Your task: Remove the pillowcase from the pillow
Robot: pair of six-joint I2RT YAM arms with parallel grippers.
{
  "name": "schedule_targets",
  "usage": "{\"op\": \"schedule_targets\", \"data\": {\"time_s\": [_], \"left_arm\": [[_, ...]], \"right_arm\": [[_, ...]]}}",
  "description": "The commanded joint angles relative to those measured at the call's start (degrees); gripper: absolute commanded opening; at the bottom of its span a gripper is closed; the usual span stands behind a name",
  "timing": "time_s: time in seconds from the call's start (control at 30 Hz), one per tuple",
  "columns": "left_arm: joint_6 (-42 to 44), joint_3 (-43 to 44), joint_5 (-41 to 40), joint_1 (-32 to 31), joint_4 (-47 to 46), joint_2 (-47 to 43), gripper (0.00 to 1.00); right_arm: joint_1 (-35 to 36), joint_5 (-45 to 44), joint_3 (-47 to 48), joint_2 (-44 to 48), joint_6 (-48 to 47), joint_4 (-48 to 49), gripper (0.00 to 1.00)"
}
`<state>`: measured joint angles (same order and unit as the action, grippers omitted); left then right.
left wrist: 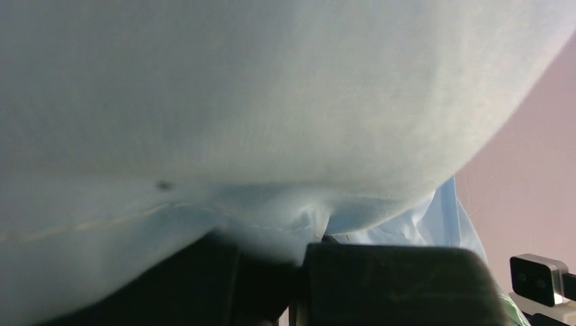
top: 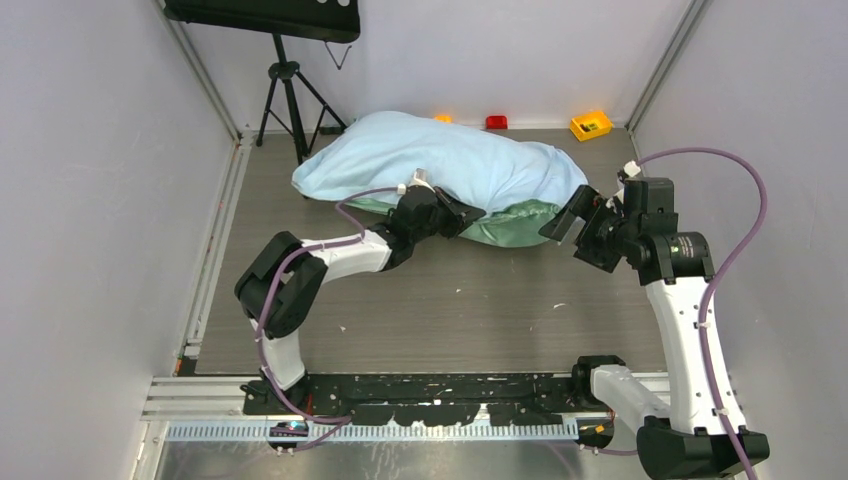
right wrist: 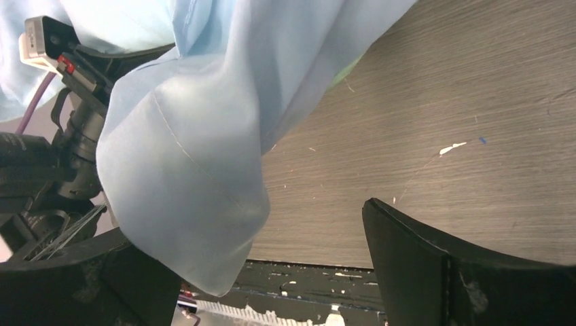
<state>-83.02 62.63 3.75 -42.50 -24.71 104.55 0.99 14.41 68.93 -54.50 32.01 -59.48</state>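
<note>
The light-blue pillowcase (top: 440,155) lies bulging at the back middle of the table, with its mint-green edge (top: 510,225) showing along the near side. The pillow is hidden inside it. My left gripper (top: 458,213) is pressed into the near side of the bulge and is shut on a pinch of pillowcase cloth (left wrist: 299,227), which fills the left wrist view. My right gripper (top: 572,222) is open just off the right end. In the right wrist view a hanging corner of the pillowcase (right wrist: 183,197) drapes over one finger, and the other finger (right wrist: 421,265) stands clear of it.
A black tripod (top: 290,100) stands at the back left. A small orange item (top: 442,118), a red block (top: 496,122) and a yellow bin (top: 590,124) sit along the back wall. Grey walls close both sides. A black rail (top: 450,390) runs along the near edge.
</note>
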Motion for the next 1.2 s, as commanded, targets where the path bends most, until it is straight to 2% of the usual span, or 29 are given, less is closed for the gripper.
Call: {"op": "schedule_targets", "data": {"time_s": [0.0, 0.23, 0.47, 0.7, 0.87, 0.93, 1.0, 1.17], "left_arm": [[4.6, 0.4, -3.3, 1.7, 3.3, 2.4, 0.00], [4.7, -1.8, -2.9, 1.8, 2.4, 5.9, 0.00], [4.7, -4.0, -0.3, 1.7, -0.1, 5.9, 0.00], [10.8, -10.4, -4.6, 1.5, 6.2, -7.7, 0.00], [15.9, -16.3, -8.9, 0.5, 17.1, -20.6, 0.02], [17.7, -18.2, -10.8, -0.2, 21.9, -25.3, 0.07], [19.0, -20.0, -13.0, -0.5, 26.8, -30.0, 0.18], [26.9, -21.1, -17.8, -2.0, 36.7, -43.2, 0.68]], "right_arm": [[-0.3, 3.9, 6.8, 1.0, 0.4, 1.7, 0.96], [-0.2, 4.9, 16.7, 0.2, 1.7, 0.5, 0.96], [-0.2, 2.1, 17.9, 0.7, 1.6, 0.3, 0.96], [-0.2, -6.1, 10.0, 2.7, 3.0, 1.8, 0.96], [-0.2, -5.1, 1.0, 5.6, 4.8, 7.4, 0.95], [-0.2, -3.8, -1.6, 6.1, 5.8, 9.7, 0.95], [-0.2, -2.1, -3.6, 5.8, 6.3, 11.4, 0.95], [-0.2, 2.7, -7.7, 3.6, 6.8, 14.3, 0.91]]}}
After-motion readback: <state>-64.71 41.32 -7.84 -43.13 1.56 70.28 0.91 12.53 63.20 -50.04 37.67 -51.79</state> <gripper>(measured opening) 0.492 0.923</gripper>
